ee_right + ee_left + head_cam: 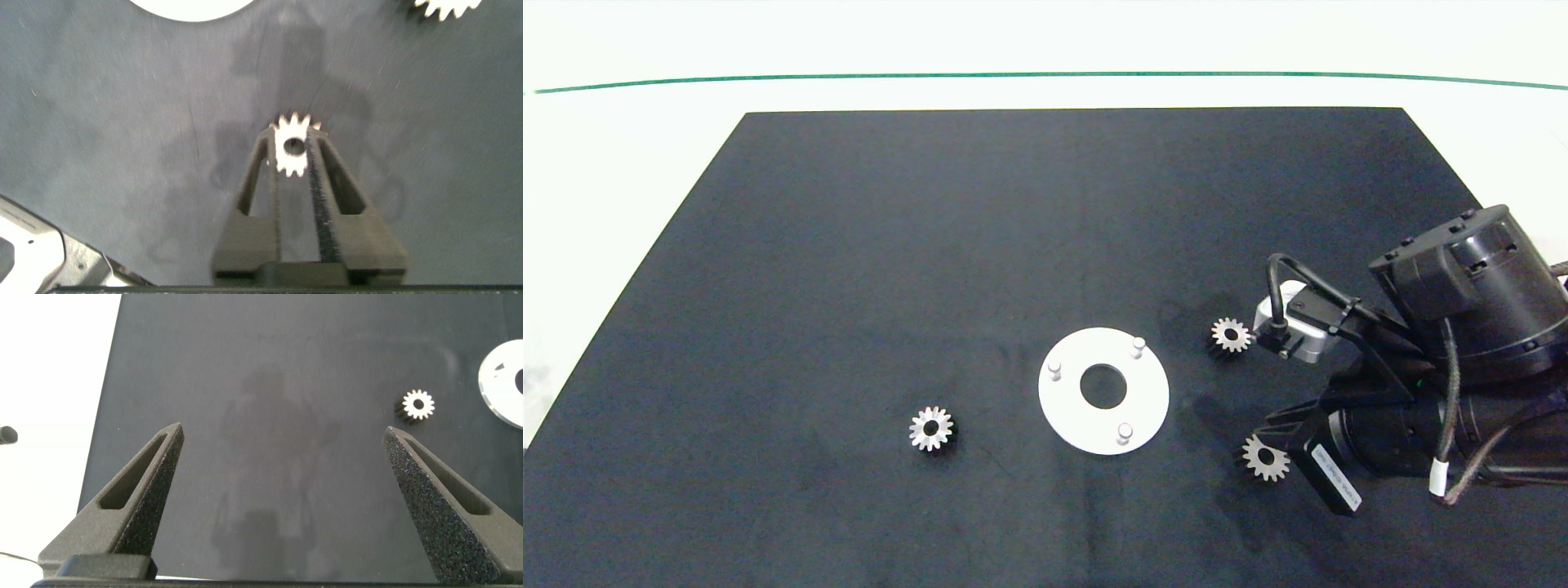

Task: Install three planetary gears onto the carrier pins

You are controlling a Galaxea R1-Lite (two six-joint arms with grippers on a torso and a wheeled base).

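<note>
Only from the wrist: right gripper (296, 151) above a planetary gear (292, 147); left gripper (282, 453) wide, unseen overhead.

The left gripper (282, 502) hung over the black mat (270, 400) with its two grey fingers (135, 498) spread wide and nothing between them. Beyond the far finger, one gear (417, 404) lay flat on the mat, teeth and centre hole plain to see. Just past it, an arc of the white disc (498, 384) showed at the edge, apart from the gear. Pale table (49, 376) bordered the mat's other side.
</note>
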